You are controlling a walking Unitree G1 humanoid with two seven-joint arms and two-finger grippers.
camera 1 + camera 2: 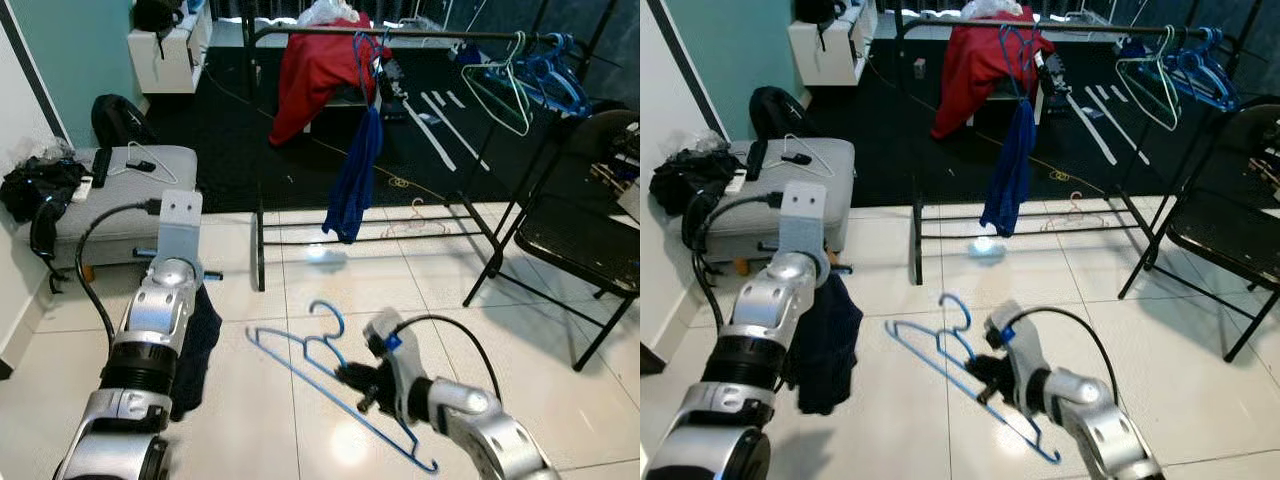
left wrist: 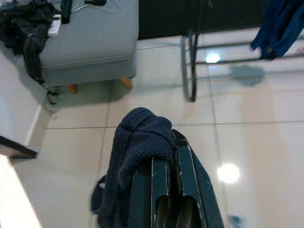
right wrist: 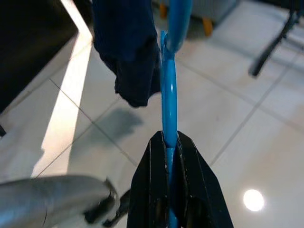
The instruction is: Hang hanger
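A blue plastic hanger (image 1: 341,322) is held low over the white tiles, its hook pointing toward the rack. My right gripper (image 1: 354,378) is shut on its neck; in the right wrist view the fingers (image 3: 152,180) clamp the blue bar (image 3: 168,95). A dark navy knit garment (image 1: 196,345) hangs from my left gripper (image 2: 168,164), which is shut on it, left of the hanger. Ahead stands the black clothes rack (image 1: 400,33), carrying a blue garment (image 1: 355,175) and several hangers (image 1: 540,70).
A grey ottoman (image 1: 140,200) with black items sits at the left by the wall. A black folding chair (image 1: 580,240) stands at the right. A pink hanger (image 1: 415,218) lies under the rack, with a dark rug (image 1: 250,120) behind.
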